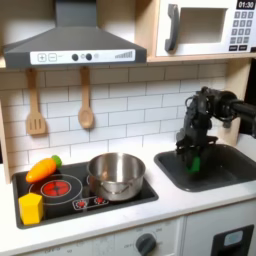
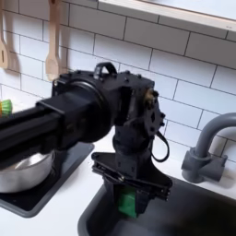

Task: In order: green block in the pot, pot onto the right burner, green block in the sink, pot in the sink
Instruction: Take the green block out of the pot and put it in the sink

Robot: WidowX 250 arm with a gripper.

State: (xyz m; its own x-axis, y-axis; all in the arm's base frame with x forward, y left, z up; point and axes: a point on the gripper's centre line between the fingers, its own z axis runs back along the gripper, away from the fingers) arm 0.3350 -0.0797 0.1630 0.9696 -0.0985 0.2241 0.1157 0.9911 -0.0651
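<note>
Showing the third step under way: the black glossy cooktop (image 1: pixel 135 194) carries the round, shiny stainless-steel pot (image 1: pixel 115 175) on its burner at the first exterior view's right, so the slide seems done. At the pot's 3 o'clock lies the dark grey, round-cornered sink (image 1: pixel 228 173), its curved faucet (image 2: pixel 210 147) at the basin's 2 o'clock in the second exterior view. The matte black arm (image 2: pixel 83 101) reaches down over the basin, presumably for release. Its gripper (image 2: pixel 130 199) has the fingers closed narrowly on the small bright green block (image 2: pixel 128 202), held just above the sink floor at the basin's 9 o'clock side.
</note>
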